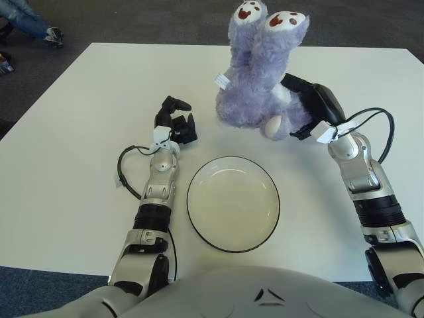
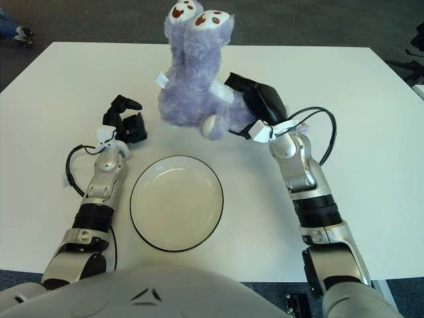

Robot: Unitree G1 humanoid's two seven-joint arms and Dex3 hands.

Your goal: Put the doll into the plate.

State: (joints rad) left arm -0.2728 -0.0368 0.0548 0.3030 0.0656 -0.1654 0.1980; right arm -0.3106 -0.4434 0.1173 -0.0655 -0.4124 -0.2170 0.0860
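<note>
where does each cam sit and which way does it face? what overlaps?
Left eye view: on the head, facing forward and down at the white table; both arms and the torso edge show.
Right eye view: beside it, slightly rightward, same aim, same body parts.
Shared: the right hand gripping the purple doll, the empty plate, and the left hand left of the doll.

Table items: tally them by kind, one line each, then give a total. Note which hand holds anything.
Purple plush doll: 1, gripped by the right hand
White plate with dark rim: 1, nothing in it
Total: 2
The left hand shows left of the plate, fingers curled, holding nothing.
</note>
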